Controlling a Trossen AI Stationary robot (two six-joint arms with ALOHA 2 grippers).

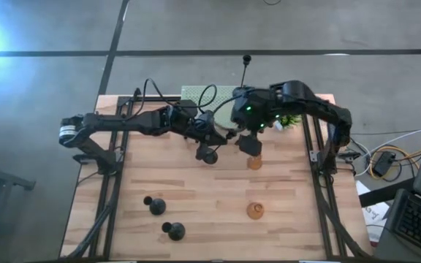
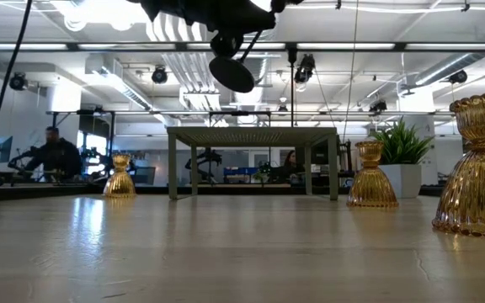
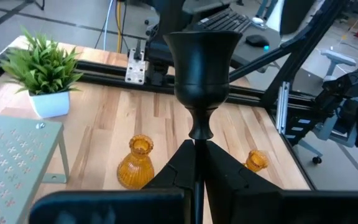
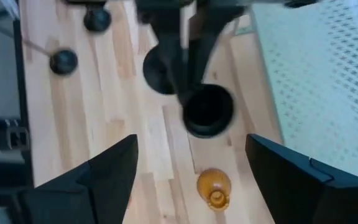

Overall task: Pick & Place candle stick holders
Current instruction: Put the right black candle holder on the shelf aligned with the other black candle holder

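A black holder (image 3: 202, 81) is clamped by its thin stem in the shut left end effector (image 3: 197, 163), raised clear of the desk (image 1: 210, 212) above its middle, toward the far side. In the low view the holder's round base (image 2: 231, 74) is seen hanging high above the desk surface.

The right end effector (image 4: 188, 163) is held wide open, with nothing between its fingers (image 4: 114, 165). It is positioned just right of the left one, above the far middle of the desk, and looks down on the held holder's cup (image 4: 208, 111).

An amber holder (image 1: 254, 162) stands on the desk just near of the right end effector. A second amber holder (image 1: 255, 210) stands nearer, at the right of centre. In the low view a third amber holder (image 2: 119, 176) is seen at the left, far off.

Two more black holders (image 1: 154, 205) (image 1: 173, 231) are set on the near left part of the desk, close together. Whether they are upright or lying cannot be told. Another black holder (image 1: 246, 67) with a long stem is seen at the far edge, on a green mesh stand (image 1: 207, 96). A potted plant (image 3: 44, 71) is placed at the far right of the desk.
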